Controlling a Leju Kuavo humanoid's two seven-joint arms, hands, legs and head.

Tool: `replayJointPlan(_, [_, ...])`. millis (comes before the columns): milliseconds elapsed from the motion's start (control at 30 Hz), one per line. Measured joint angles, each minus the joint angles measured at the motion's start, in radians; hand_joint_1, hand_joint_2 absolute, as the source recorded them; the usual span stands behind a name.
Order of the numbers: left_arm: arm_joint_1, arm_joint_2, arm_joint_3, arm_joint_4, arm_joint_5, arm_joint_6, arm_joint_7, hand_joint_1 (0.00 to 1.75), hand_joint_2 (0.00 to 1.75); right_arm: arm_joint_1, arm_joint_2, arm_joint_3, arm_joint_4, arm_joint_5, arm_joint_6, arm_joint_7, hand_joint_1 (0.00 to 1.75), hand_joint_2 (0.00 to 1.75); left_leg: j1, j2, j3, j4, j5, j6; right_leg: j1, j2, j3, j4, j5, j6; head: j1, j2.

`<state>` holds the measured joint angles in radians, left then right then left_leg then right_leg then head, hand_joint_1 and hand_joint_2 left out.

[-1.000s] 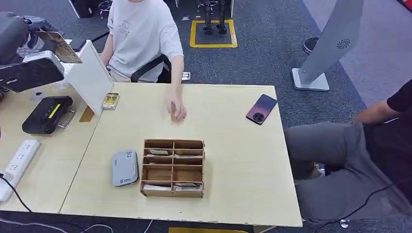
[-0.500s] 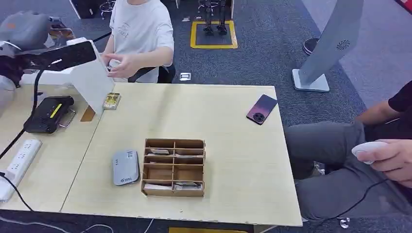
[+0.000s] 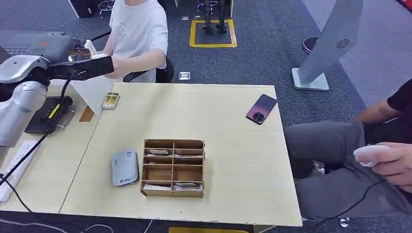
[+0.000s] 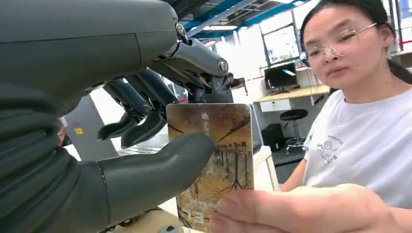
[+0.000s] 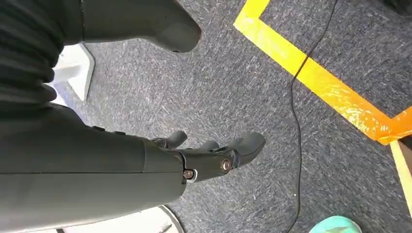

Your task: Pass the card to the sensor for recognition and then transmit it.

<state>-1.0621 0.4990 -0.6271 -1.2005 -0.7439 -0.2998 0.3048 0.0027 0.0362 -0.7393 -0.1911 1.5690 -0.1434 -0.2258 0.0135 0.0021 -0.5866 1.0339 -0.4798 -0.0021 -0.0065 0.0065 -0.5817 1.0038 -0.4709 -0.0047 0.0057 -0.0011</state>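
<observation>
At the far left of the head view the left hand (image 3: 90,65) reaches out over the back edge of the bench (image 3: 233,194), toward a seated person (image 3: 138,34). The left wrist view shows its fingers (image 4: 145,104) and thumb clamped on one card (image 4: 216,155), held upright, while the person's hand (image 4: 301,211) grips the card's lower end. Below the arm lie one black card reader (image 3: 46,114) and one white power strip (image 3: 14,170) near the left edge. Toward the middle, one grey sensor (image 3: 125,167) lies flat just beside one wooden organizer (image 3: 173,167), whose compartments hold several cards. A small card box (image 3: 111,101) sits near the back edge. Bare bench surface spreads right of the organizer to one dark phone (image 3: 261,108) near the right edge. A second person's hand (image 3: 386,162) holds a white device at far right. The right hand (image 5: 214,158) hangs over grey carpet, fingers loosely apart, holding nothing.
</observation>
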Motion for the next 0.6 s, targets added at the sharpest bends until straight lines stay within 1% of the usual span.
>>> replayJointPlan(133, [0.003, -0.004, 0.0, 0.003, -0.001, -0.005, -0.002, 1.75, 1.75, 0.0, -0.002, 0.005, 0.003, 0.0, 0.0, 0.0, 0.0, 1.75, 0.0, 0.0, 0.0, 0.0, 0.0, 0.0, 0.0, 0.0, 0.0, 0.0, 0.0, 0.0, 0.0, 0.0])
replayJointPlan(167, [0.005, -0.005, 0.0, 0.004, -0.002, -0.006, -0.002, 0.66, 1.75, 0.0, -0.002, 0.007, 0.004, 0.0, 0.0, 0.0, 0.0, 1.75, 0.0, 0.0, 0.0, 0.0, 0.0, 0.0, 0.0, 0.0, 0.0, 0.0, 0.0, 0.0, 0.0, 0.0])
replayJointPlan(200, [0.007, -0.005, 0.0, 0.004, -0.002, -0.007, -0.003, 0.0, 1.75, 0.0, -0.002, 0.01, 0.004, 0.0, 0.0, 0.0, 0.0, 1.75, 0.0, 0.0, 0.0, 0.0, 0.0, 0.0, 0.0, 0.0, 0.0, 0.0, 0.0, 0.0, 0.0, 0.0])
replayJointPlan(333, [0.016, -0.005, 0.0, 0.005, 0.001, -0.008, -0.016, 0.0, 1.75, 0.0, -0.004, 0.017, 0.005, 0.0, 0.0, 0.0, 0.0, 1.75, 0.0, 0.0, 0.0, 0.0, 0.0, 0.0, 0.0, 0.0, 0.0, 0.0, 0.0, 0.0, 0.0, 0.0])
replayJointPlan(400, [0.027, -0.003, 0.0, 0.004, 0.013, 0.012, -0.026, 0.0, 1.75, 0.0, -0.005, 0.021, 0.005, 0.0, 0.0, 0.0, 0.0, 1.75, 0.0, 0.0, -0.001, 0.0, 0.0, 0.0, 0.0, 0.0, 0.0, 0.0, 0.0, 0.0, 0.0, 0.0])
replayJointPlan(433, [0.039, 0.001, 0.001, 0.003, 0.019, 0.035, -0.03, 0.0, 1.75, -0.001, -0.005, 0.021, 0.005, 0.0, 0.0, 0.003, 0.0, 1.75, 0.0, 0.0, 0.0, 0.0, 0.0, 0.0, 0.0, 0.0, 0.0, 0.0, 0.0, 0.0, 0.001, 0.0])
replayJointPlan(500, [0.077, 0.015, 0.011, -0.016, 0.029, 0.11, -0.046, 0.0, 1.75, 0.0, -0.005, 0.022, 0.006, 0.0, 0.0, 0.006, 0.0, 1.75, 0.0, 0.001, -0.001, -0.001, 0.0, 0.0, 0.0, 0.0, 0.001, 0.0, 0.0, 0.0, 0.0, 0.0])
replayJointPlan(600, [0.206, 0.053, 0.084, -0.097, 0.043, 0.253, -0.071, 0.0, 1.75, 0.002, -0.005, 0.022, 0.01, -0.004, 0.0, 0.011, 0.0, 1.75, 0.0, 0.003, 0.001, -0.002, -0.001, 0.0, 0.0, 0.002, 0.001, 0.0, -0.001, 0.0, 0.0, 0.0])
